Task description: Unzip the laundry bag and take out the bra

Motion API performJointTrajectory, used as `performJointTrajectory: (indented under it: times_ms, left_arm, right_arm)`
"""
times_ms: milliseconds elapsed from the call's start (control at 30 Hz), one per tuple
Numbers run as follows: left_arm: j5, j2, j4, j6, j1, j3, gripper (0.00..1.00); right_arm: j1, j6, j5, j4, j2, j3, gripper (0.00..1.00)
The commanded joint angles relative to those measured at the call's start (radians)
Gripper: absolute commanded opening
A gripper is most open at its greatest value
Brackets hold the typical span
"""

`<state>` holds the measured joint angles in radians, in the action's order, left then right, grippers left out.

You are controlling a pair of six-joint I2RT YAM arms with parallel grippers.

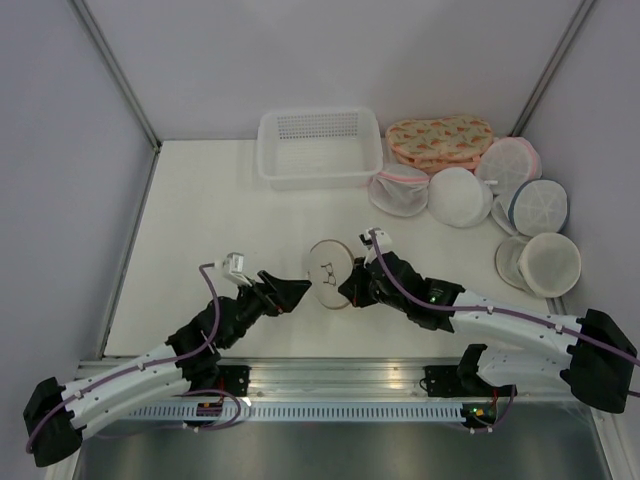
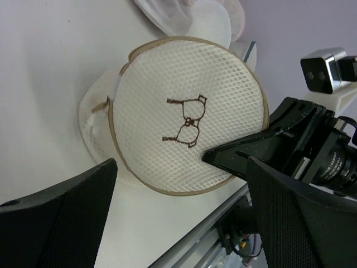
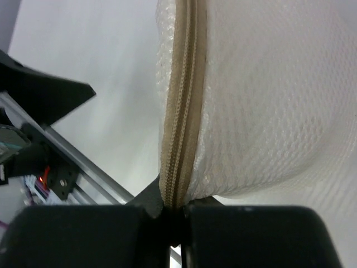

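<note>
Right arm [image 1: 500, 318] reaching inward, right jaws clamped on zipped laundry bag [image 1: 329, 272] rim, we see left jaws wide apart alongside

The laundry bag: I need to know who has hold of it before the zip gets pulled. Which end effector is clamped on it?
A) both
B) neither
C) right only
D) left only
C: the right wrist view shows the right end effector pinched shut on the zip seam of the laundry bag, while the left end effector is spread wide open.
</note>
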<state>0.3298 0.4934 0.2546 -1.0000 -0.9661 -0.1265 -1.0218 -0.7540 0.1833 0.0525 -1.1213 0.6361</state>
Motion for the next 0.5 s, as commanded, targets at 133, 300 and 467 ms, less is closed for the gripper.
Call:
performJointTrajectory:
  times_ms: [133,300,467]
  left_arm:
    - [-0.162,0.04,-0.014,0.363,0.007,-0.071,1.0]
    - [-0.175,0.019,-0.009,0.461,0.009,-0.047,1.0]
    - [-0.17,-0.036,0.0,0.535,0.012,-0.022,1.0]
  right_arm:
    - [0.02,0.258,-0.347,0.213,0.043,0.098,0.0]
    - [0.02,0.343,-0.481,0.288,0.133,0.14,0.0]
    - [0.022,0.363,-0.513,0.334,0.222,0.155,0.01]
